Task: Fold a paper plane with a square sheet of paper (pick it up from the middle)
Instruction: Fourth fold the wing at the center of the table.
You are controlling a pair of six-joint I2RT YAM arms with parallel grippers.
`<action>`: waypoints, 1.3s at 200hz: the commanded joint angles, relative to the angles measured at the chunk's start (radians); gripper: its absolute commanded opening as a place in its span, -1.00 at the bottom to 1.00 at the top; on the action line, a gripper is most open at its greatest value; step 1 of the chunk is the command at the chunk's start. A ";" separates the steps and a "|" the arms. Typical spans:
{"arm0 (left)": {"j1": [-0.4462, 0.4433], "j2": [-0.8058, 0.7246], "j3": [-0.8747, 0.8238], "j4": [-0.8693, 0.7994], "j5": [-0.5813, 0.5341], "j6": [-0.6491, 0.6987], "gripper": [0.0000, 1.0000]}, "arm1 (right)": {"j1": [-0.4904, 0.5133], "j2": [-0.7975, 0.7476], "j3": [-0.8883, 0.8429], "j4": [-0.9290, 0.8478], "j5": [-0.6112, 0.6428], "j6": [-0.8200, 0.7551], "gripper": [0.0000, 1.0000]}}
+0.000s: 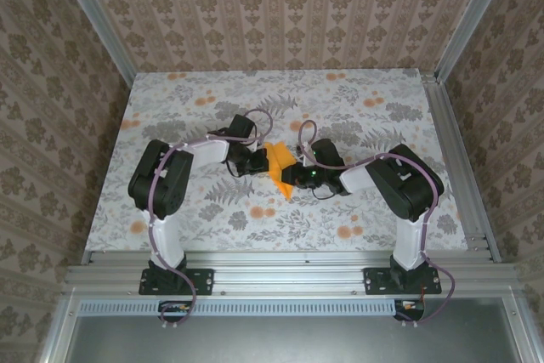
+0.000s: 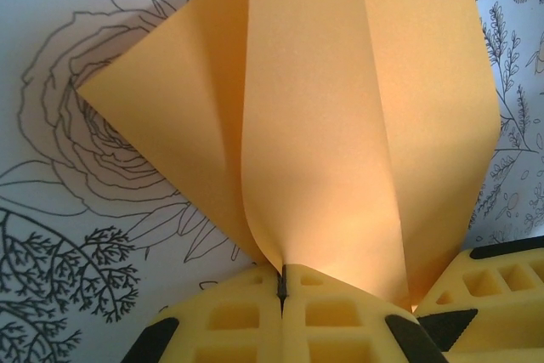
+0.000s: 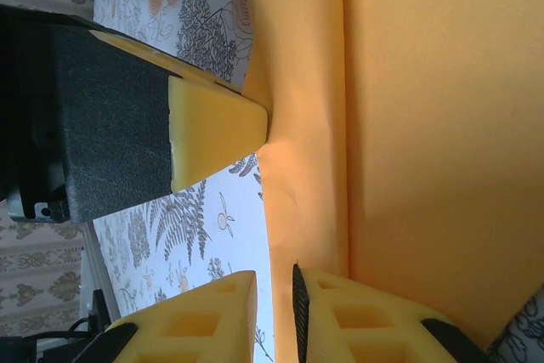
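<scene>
Grey-leaved floral print covered the desk [image 1: 374,201], with patterned wallpaper [image 1: 280,6] on the walls around it. Near the desk's middle the orange sheet of paper [image 1: 278,161], folded into creased flaps, was held up between the two arms. The left gripper [image 2: 283,288] had its jaws pressed fully together on the sheet's lower edge, and the paper fanned out from the pinch. The right gripper [image 3: 274,299] met the sheet from the opposite side. Its jaws were parted by a narrow slit, with the paper's folded edge running into the gap and desk showing beside it.
</scene>
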 commanded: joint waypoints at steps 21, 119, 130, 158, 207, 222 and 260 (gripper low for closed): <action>0.022 0.054 0.039 -0.042 -0.068 0.056 -1.00 | 0.010 0.025 -0.042 -0.105 -0.002 -0.029 -0.54; 0.028 0.099 0.073 -0.092 -0.097 0.103 -1.00 | 0.005 0.006 -0.053 -0.104 -0.008 -0.035 -0.42; 0.029 0.104 0.077 -0.101 -0.105 0.110 -1.00 | 0.004 0.006 -0.055 -0.101 -0.008 -0.035 -0.43; 0.029 0.112 0.084 -0.109 -0.112 0.118 -1.00 | 0.002 0.008 -0.063 -0.092 -0.011 -0.033 -0.43; 0.029 0.130 0.095 -0.133 -0.146 0.138 -1.00 | -0.003 0.013 -0.054 -0.106 -0.026 -0.043 -0.50; 0.030 0.136 0.096 -0.136 -0.147 0.142 -1.00 | -0.003 0.014 -0.047 -0.130 -0.023 -0.059 -0.54; 0.028 0.148 0.106 -0.138 -0.136 0.145 -1.00 | 0.002 0.013 -0.019 -0.250 0.008 -0.133 -0.62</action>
